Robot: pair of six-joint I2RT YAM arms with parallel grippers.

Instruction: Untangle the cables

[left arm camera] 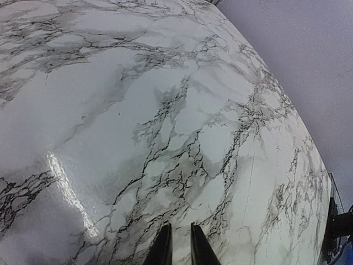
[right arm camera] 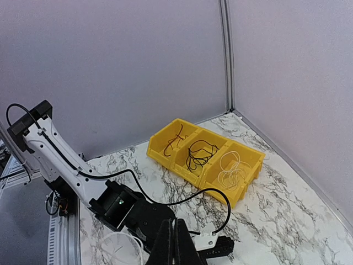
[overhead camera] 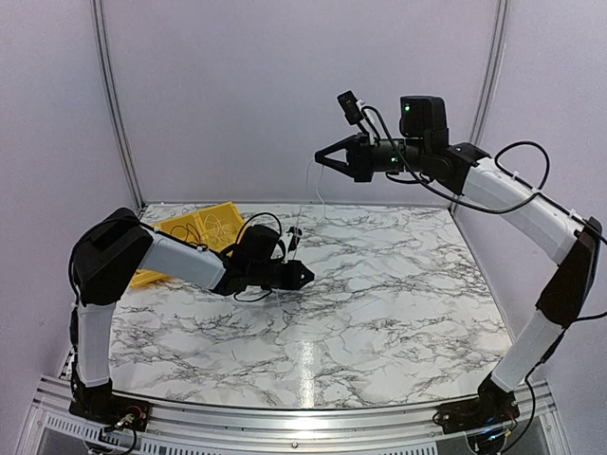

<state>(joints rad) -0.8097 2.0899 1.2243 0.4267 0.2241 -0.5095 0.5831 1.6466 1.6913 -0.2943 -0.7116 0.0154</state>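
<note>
High over the back of the table, my right gripper (overhead camera: 321,156) (right arm camera: 175,223) is shut on a thin pale cable (overhead camera: 310,185) that hangs down from it. The pale cable (right arm camera: 110,238) reaches down towards my left gripper. My left gripper (overhead camera: 305,275) (left arm camera: 181,234) sits low over the table's middle, its fingers a narrow gap apart with nothing visible between them. More cables lie in a yellow bin (right arm camera: 165,154): a dark one (right arm camera: 177,138), a black tangle (right arm camera: 199,152) and pale coils (right arm camera: 231,170).
The yellow bin (overhead camera: 169,227) stands at the back left of the marble table (overhead camera: 379,303), just behind my left forearm (overhead camera: 185,261). Grey walls with metal posts (overhead camera: 109,104) close in the back and sides. A metal rail (overhead camera: 285,417) runs along the near edge.
</note>
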